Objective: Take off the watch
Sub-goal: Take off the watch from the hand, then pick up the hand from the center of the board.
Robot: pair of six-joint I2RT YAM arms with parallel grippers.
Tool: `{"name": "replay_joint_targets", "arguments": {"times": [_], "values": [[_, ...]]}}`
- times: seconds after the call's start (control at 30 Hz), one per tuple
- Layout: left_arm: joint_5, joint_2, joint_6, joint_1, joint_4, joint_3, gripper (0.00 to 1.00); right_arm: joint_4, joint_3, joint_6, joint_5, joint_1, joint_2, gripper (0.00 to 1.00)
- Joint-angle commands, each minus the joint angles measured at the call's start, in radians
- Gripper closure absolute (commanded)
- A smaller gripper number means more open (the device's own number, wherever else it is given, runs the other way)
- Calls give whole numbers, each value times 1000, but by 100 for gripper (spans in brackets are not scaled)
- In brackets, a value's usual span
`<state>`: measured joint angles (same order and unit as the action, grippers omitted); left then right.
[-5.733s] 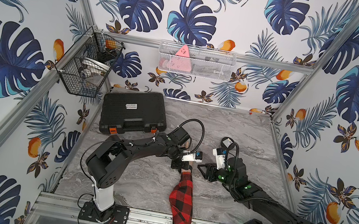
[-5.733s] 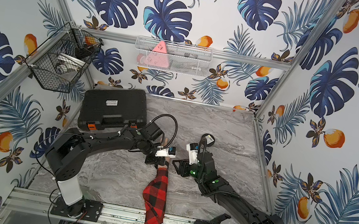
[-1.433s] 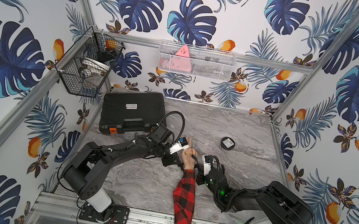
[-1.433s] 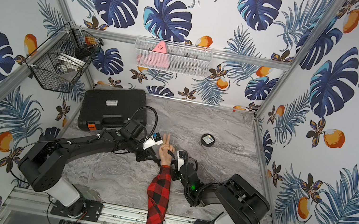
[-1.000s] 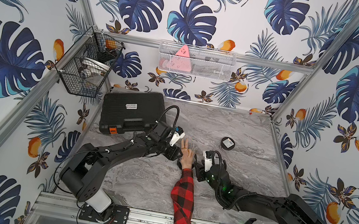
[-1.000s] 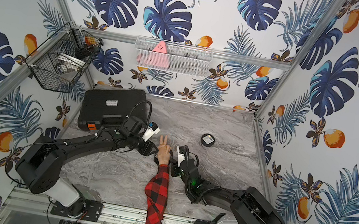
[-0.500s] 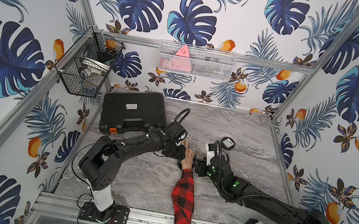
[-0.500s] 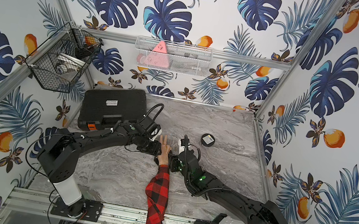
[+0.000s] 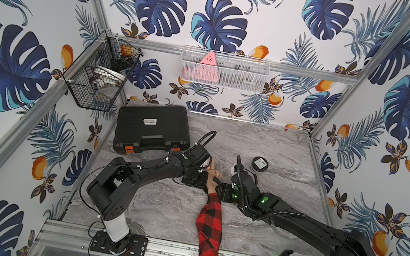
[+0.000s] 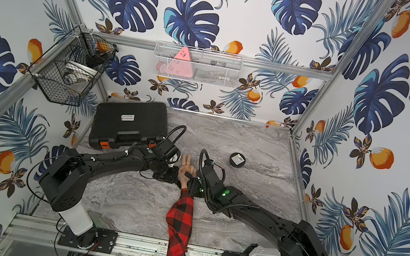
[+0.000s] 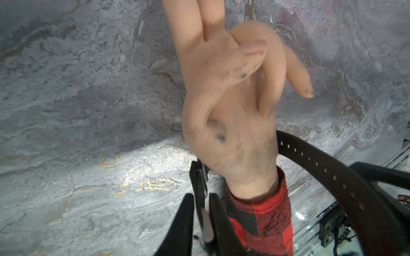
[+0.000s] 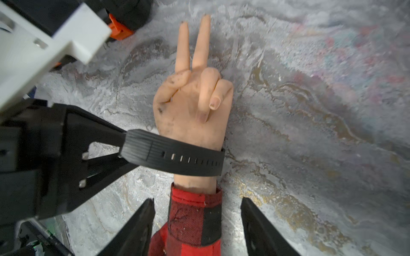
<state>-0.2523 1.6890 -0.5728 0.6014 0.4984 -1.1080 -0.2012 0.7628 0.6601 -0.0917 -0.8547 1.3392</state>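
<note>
A mannequin hand in a red plaid sleeve lies palm up on the marble table, two fingers raised. The watch shows only as its black rubbery strap, laid across the wrist; its case is hidden. In the left wrist view the strap loops out loosely beside the wrist. My left gripper is closing on the strap's end at the side of the wrist. My right gripper is open, one finger on each side of the sleeve cuff without touching it, just below the wrist.
A black tool case lies at the back left, close behind my left arm. A round black tin stands behind my right arm. A black wire basket and a white one hang on the walls. The sleeve runs over the front rail.
My left gripper is closing on the strap's end, having stood partly open half a second ago. My right gripper's jaws have spread wider around the sleeve. My right arm sits closer to the wrist.
</note>
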Motion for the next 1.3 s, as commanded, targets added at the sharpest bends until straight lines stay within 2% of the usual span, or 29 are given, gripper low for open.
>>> {"name": "replay_joint_targets", "arguments": {"times": [0.0,0.07,0.23,0.57,0.7,0.87,0.97,1.07,1.27], "values": [[-39,-13,-7,-2,-59,16,94,-62,36,47,53,-8,50,31],[-67,-24,-14,-1,-97,35,100,-70,57,47,62,-13,87,26],[-114,-39,-33,-1,-154,66,100,-60,91,65,74,-22,174,23],[-126,-74,-30,0,-184,100,100,-29,114,91,106,-24,303,29],[-130,-75,-32,-1,-190,107,100,-30,114,90,103,-24,298,37],[-95,-77,-3,-4,-152,93,100,-32,98,95,85,-24,266,60],[-62,-74,35,-20,-108,73,100,-62,107,81,50,-23,246,68],[-33,-84,59,-67,-73,69,100,-86,112,75,18,-20,223,73],[-8,-110,120,-187,-7,64,100,-83,85,80,-13,-7,178,75]]}}
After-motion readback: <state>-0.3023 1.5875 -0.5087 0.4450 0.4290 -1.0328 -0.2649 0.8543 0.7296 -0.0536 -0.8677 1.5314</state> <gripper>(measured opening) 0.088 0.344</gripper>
